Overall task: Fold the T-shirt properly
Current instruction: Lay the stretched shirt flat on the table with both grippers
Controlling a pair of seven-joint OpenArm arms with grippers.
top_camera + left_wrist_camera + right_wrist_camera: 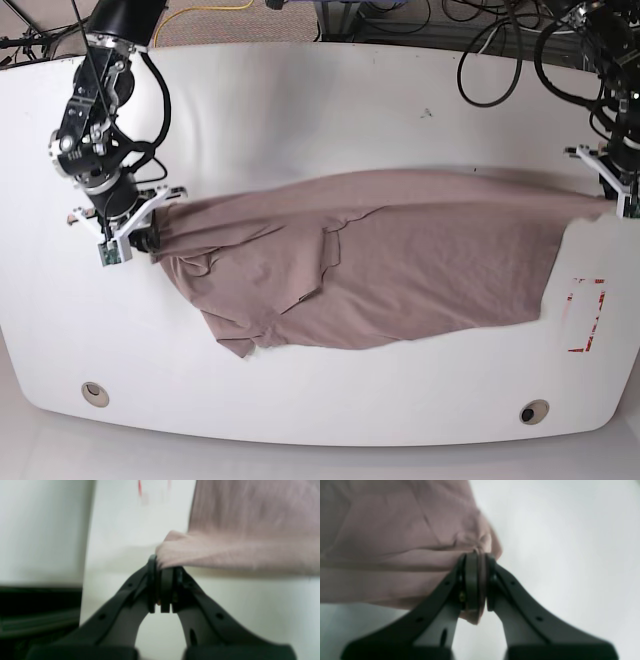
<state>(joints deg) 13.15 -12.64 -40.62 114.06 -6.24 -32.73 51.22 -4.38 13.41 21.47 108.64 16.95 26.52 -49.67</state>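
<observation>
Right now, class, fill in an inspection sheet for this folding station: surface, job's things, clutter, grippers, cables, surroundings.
Surface: white table, red rectangle mark near one end, two round holes along the front edge.
Job's things: T-shirt, mauve-brown, stretched between the arms, wrinkled, not yet folded.
Clutter: nothing seen.
Grippers: left gripper shut on a shirt corner; right gripper shut on the opposite edge, cloth between its fingers.
Cables: black cables at the table's back edge.
Surroundings: floor behind the table, blurred.

The mauve-brown T-shirt lies stretched sideways across the tabletop, wrinkled, both ends lifted and pulled taut, a sleeve flap hanging toward the near edge, fabric partly doubled over near its middle.
</observation>
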